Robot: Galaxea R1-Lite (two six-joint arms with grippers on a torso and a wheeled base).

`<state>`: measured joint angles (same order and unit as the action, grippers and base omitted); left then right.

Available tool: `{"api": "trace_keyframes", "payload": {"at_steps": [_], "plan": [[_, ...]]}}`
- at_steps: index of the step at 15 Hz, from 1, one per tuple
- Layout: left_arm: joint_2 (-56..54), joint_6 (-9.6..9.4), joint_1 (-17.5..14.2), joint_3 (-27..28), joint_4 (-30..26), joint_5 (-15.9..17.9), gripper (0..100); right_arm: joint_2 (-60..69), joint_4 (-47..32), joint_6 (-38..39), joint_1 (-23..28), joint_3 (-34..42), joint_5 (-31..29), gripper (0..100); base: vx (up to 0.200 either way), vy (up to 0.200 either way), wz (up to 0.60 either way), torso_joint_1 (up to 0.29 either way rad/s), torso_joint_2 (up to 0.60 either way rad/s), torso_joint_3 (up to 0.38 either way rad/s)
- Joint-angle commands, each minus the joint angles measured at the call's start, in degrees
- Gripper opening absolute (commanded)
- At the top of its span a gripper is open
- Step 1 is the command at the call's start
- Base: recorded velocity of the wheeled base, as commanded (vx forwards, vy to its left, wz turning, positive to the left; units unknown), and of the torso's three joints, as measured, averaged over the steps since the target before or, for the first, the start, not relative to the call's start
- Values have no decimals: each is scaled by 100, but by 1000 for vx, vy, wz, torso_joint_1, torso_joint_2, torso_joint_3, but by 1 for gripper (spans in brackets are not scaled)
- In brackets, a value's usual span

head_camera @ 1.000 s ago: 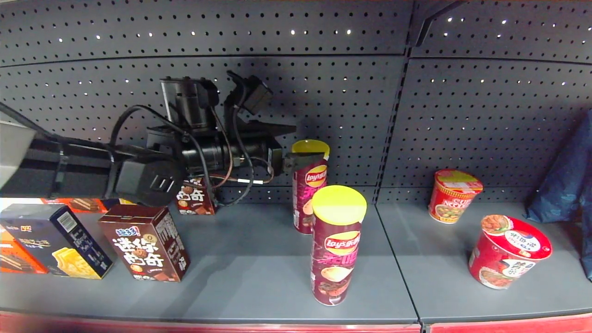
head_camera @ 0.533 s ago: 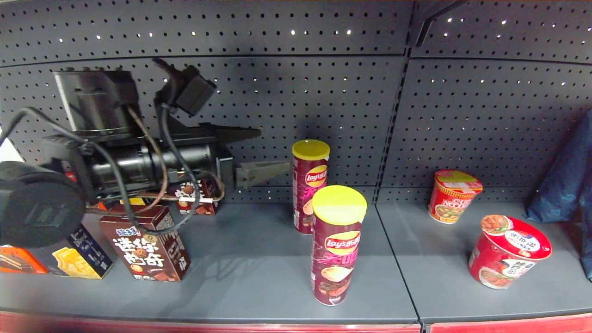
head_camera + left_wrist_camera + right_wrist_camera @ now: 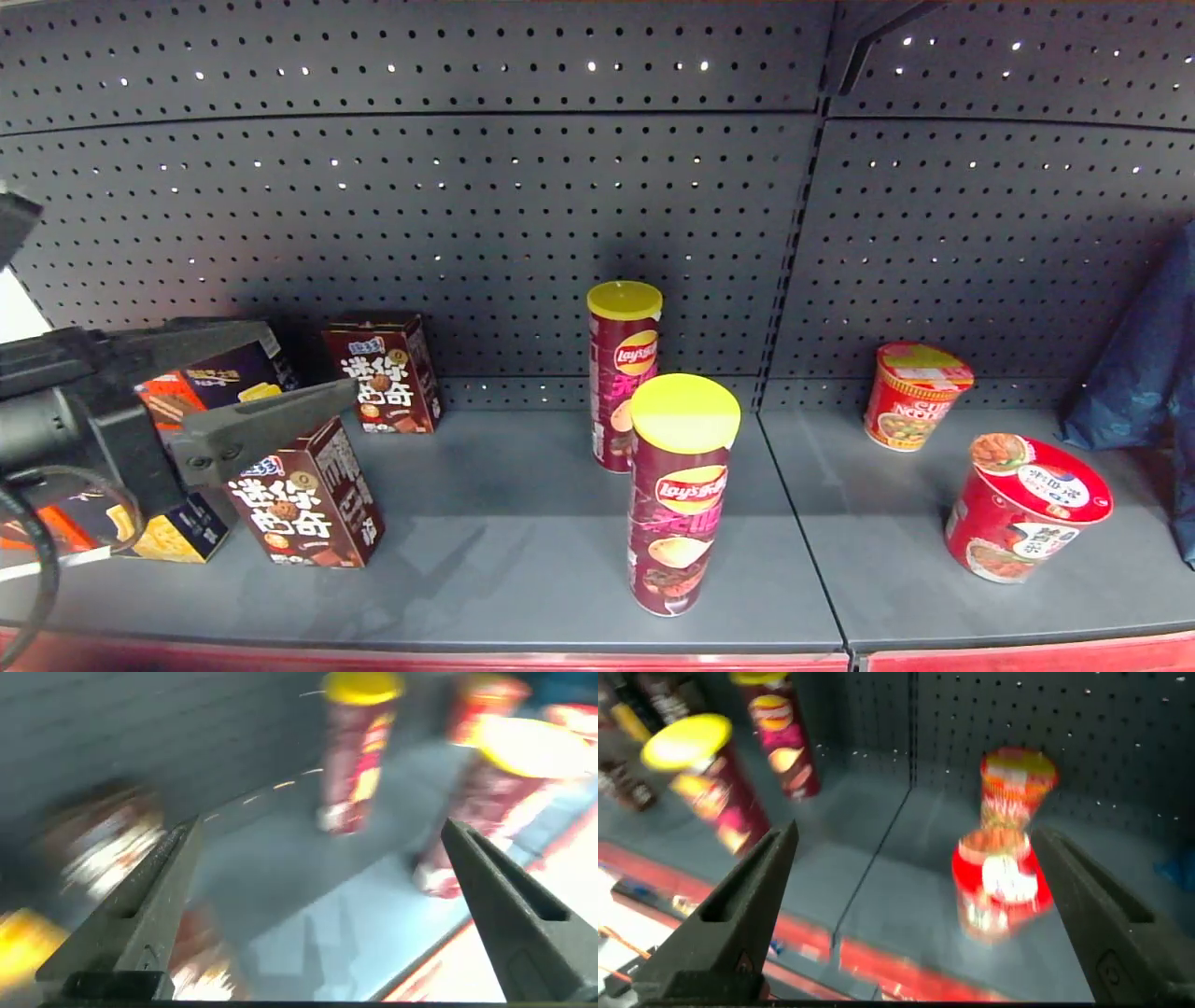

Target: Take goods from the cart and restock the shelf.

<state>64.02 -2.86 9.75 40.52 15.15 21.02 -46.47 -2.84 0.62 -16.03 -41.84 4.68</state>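
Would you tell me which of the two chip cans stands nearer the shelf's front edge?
The front chip can, just left of the shelf seam; the other can stands behind it by the pegboard.

On shelf (image 3: pixel 523 560): boxes (image 3: pixel 303 495) left, cans (image 3: pixel 680 495) centre, cups (image 3: pixel 1022 509) right.

A crumpled dark blue fabric bundle (image 3: pixel 1144 364) sits at the far right, in front of the dark grey perforated metal back panel (image 3: pixel 467 187). A slanted black metal bracket (image 3: pixel 868 42) crosses the panel's top.
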Motion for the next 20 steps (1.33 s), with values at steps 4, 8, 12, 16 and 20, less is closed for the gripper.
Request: {"api": "trace_keyframes", "payload": {"at_steps": [4, 8, 12, 16, 20], "plan": [[-751, 410, -70, -220, -91, -845, 100, -2648, 1137, 922, -1948, 79, -1567, 100, 0, 0, 0, 0, 0, 0], [-734, 392, -70, -290, -39, -845, 100, -3527, 2807, 913, -1992, 1116, -1593, 100, 0, 0, 0, 0, 0, 0], [-558, 374, -61, -282, -21, -845, 100, -4045, 3123, 861, -2071, 1046, -1496, 100, 0, 0, 0, 0, 0, 0], [-435, 269, -61, -299, -21, -845, 100, -4362, 3140, 527, -2466, 1037, -1452, 100, 0, 0, 0, 0, 0, 0], [-435, 84, -44, -466, -12, -827, 100, -4625, 3140, 527, -2563, 897, -1488, 100, 0, 0, 0, 0, 0, 0]]}}
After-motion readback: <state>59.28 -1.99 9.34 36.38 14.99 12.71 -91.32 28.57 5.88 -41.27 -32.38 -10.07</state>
